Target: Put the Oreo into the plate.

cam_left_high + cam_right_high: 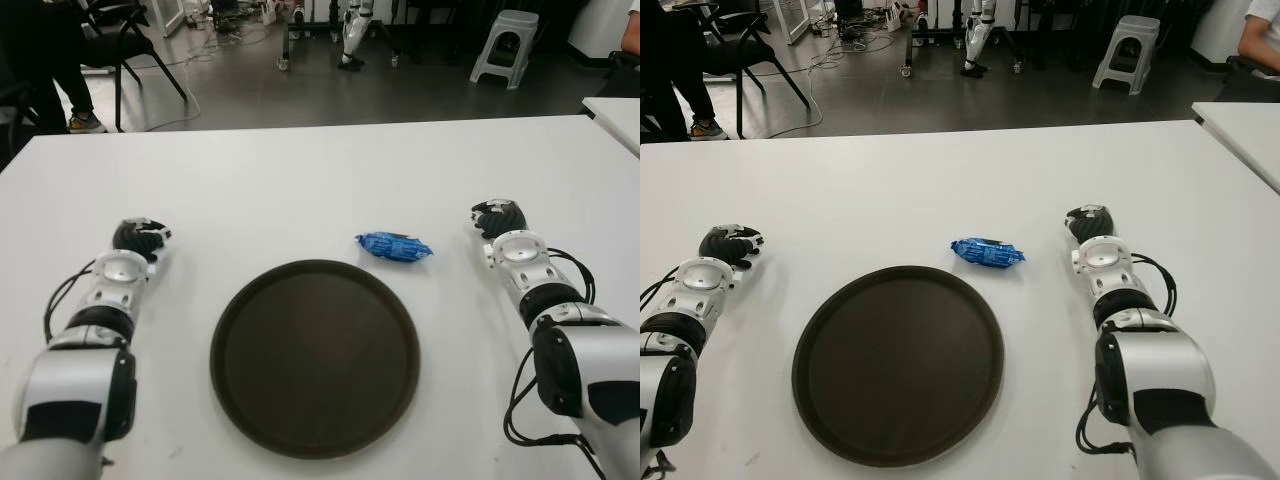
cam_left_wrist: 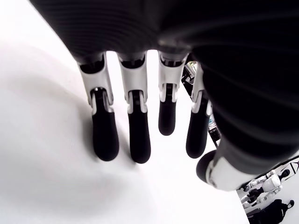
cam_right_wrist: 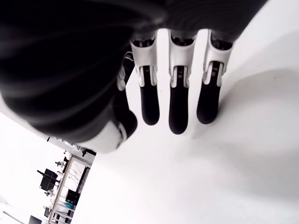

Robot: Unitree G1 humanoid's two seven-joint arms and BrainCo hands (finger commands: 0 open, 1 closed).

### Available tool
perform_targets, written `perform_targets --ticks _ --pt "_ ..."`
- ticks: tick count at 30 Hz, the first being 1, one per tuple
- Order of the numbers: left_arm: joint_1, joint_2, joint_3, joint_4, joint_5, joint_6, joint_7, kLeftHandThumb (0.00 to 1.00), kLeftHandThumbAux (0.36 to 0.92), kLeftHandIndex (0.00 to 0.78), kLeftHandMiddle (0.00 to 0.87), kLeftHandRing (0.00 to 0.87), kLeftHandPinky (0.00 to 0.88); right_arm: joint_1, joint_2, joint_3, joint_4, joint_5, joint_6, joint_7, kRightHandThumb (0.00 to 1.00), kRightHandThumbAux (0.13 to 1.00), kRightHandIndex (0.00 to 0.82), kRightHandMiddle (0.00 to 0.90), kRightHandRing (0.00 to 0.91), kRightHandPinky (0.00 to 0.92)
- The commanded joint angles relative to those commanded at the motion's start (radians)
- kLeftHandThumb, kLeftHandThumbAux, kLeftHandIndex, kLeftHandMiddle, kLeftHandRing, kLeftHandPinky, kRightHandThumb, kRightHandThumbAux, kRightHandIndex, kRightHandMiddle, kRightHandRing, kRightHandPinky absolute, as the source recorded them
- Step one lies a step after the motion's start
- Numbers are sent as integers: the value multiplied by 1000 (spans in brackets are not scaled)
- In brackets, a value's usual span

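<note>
Nearest the camera: two white forearms, one at each side of a white bench [image 1: 300, 190]. Between them, a round dark plate [image 1: 314, 355], flat on the bench, with nothing inside its rim.

Just beyond the plate's far right rim, apart from it: the Oreo [image 1: 394, 246], a small blue wrapped pack lying flat on the bare bench, not on the plate.

Left of the plate, well apart from it: left hand [image 1: 139, 238], palm down, dark fingers [image 2: 104, 140] stretched out straight and slightly spread in the wrist view, holding nothing, tips at or very near the bench surface; touching or not, cannot tell.

Right of the Oreo, with a clear gap of bare bench between: right hand [image 1: 1090, 222], also palm down, fingers [image 3: 179, 112] extended and relaxed, thumb tucked off to the side, nothing in the grasp. Same doubt about contact with the bench.

Farther back, past the bench's far edge: grey floor with cables, a black chair [image 1: 125, 40] at the upper left with a person's legs and a shoe beside it, a light plastic stool [image 1: 506, 45] toward the upper right, wheeled frame legs between them. Corner of a second white table [image 1: 615, 115] at the far right.
</note>
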Motion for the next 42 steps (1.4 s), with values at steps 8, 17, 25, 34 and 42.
perform_targets --ticks 8,17,25,34,42 --pt "0 0 -1 2 2 7 7 682 722 404 204 219 237 1 1 -3 -1 2 -7 -1 686 732 408 307 324 353" --pt "0 0 0 4 2 13 9 683 720 407 214 232 260 1 2 -4 -1 4 -7 -4 683 733 405 315 341 378" --pt "1 -1 3 4 0 8 10 687 718 410 236 248 273 1 1 -2 -1 1 -5 -3 685 731 407 330 356 385" --pt "0 -3 11 4 -6 10 12 687 720 406 209 238 276 3 2 -6 -1 4 -7 -5 682 732 404 292 319 356" --pt "0 -2 11 3 -4 7 5 685 722 404 202 229 260 3 1 -7 -1 4 -7 -3 684 732 406 296 321 359"
